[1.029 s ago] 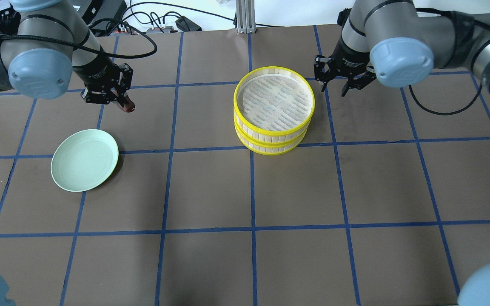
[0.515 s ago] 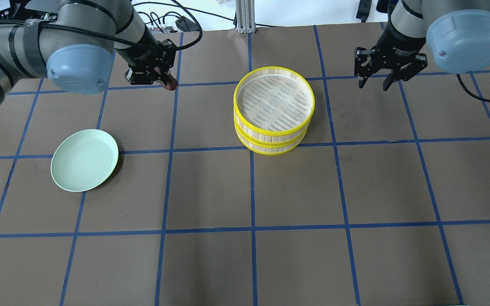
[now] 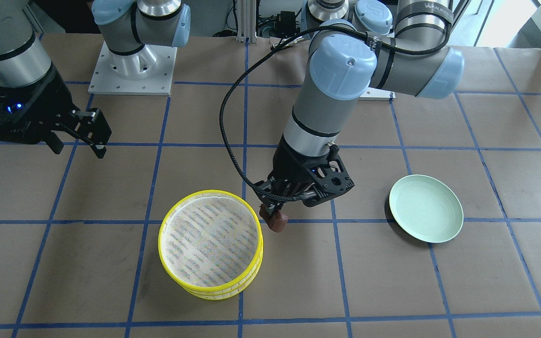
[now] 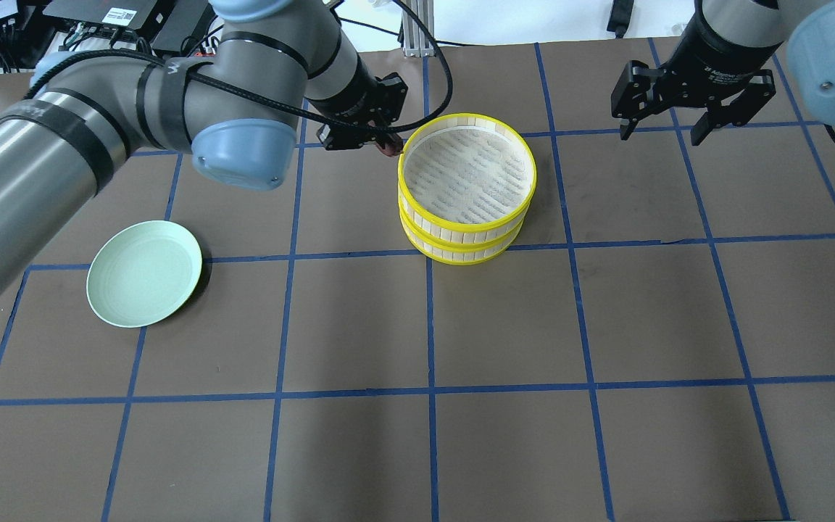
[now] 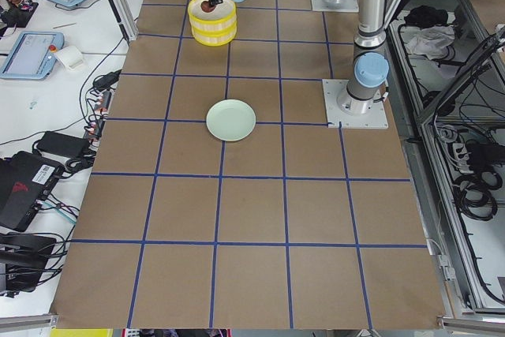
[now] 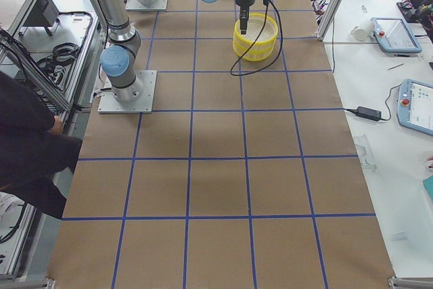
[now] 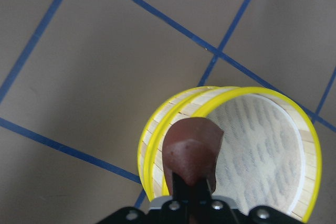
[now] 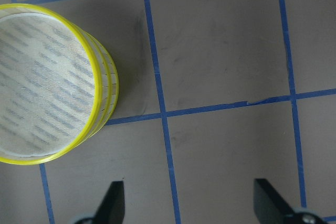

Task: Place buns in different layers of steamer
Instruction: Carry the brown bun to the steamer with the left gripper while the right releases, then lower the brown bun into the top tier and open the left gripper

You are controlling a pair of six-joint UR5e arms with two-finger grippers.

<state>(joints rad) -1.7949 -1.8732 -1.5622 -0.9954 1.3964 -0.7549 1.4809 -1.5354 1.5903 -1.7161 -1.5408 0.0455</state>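
Note:
The two yellow-rimmed steamer layers point(image 4: 467, 187) stand stacked at the table's middle back; the top tray point(image 3: 210, 238) holds nothing. My left gripper point(image 4: 387, 143) is shut on the dark reddish-brown bun point(image 3: 274, 219) and holds it above the stack's left rim. In the left wrist view the bun point(image 7: 192, 149) hangs over the yellow rim point(image 7: 157, 145). My right gripper point(image 4: 694, 114) is open and empty, high to the right of the stack. Its fingers point(image 8: 111, 201) show spread in the right wrist view. The cream-white bun is out of view.
A pale green plate point(image 4: 144, 273) lies to the left of the stack, with nothing on it; it also shows in the front view point(image 3: 425, 214). Brown paper with blue tape lines point(image 4: 428, 319) covers the table.
My left gripper has carried the brown bun rightward to the steamer's left rim. My right gripper has moved further right and up, away from the stack.

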